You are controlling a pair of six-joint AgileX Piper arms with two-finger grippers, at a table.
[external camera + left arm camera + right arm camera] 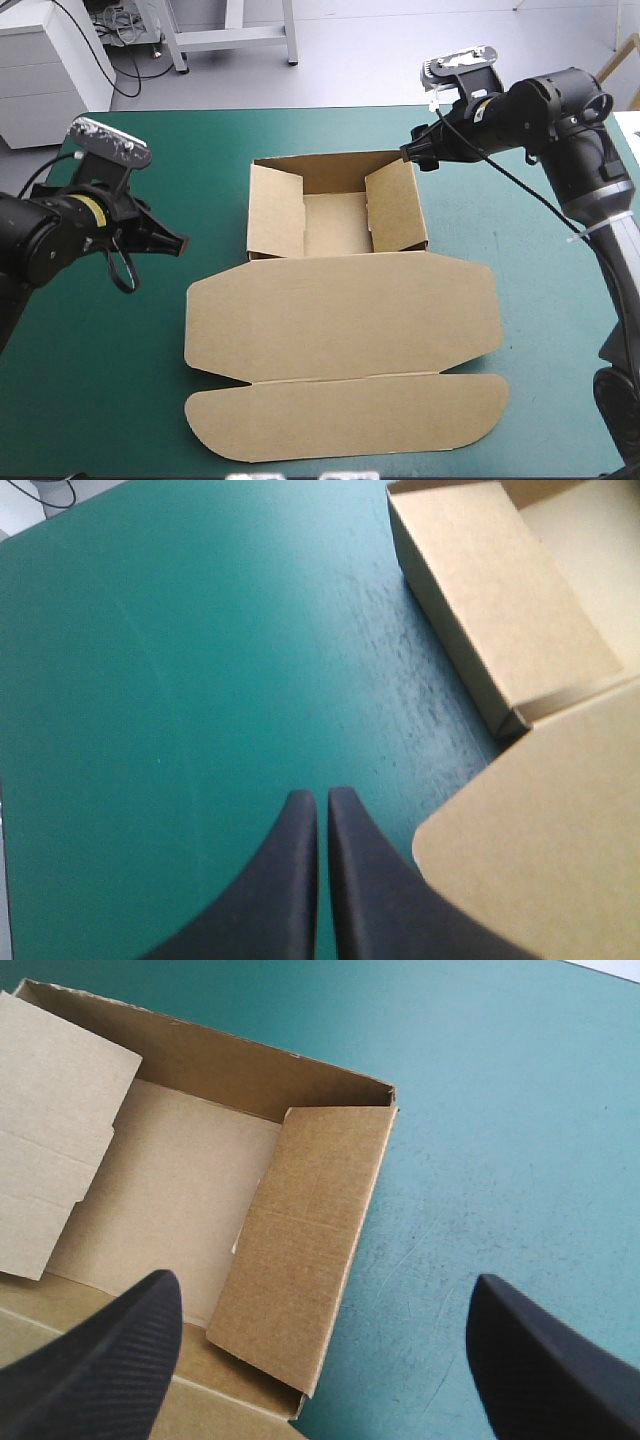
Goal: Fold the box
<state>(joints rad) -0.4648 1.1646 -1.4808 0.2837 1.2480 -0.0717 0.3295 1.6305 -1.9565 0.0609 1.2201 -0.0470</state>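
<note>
While box (340, 320) sits open, left jaws clenched beside it; right jaws spread near far corner.

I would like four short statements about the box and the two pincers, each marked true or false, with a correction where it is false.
1. The left pincer is shut. True.
2. The right pincer grips the box. False: it is open and grips nothing.
3. The lid lies flat on the teal-green cover. True.
4. The left pincer reaches inside the box. False: it is over bare cover, beside the box.
</note>
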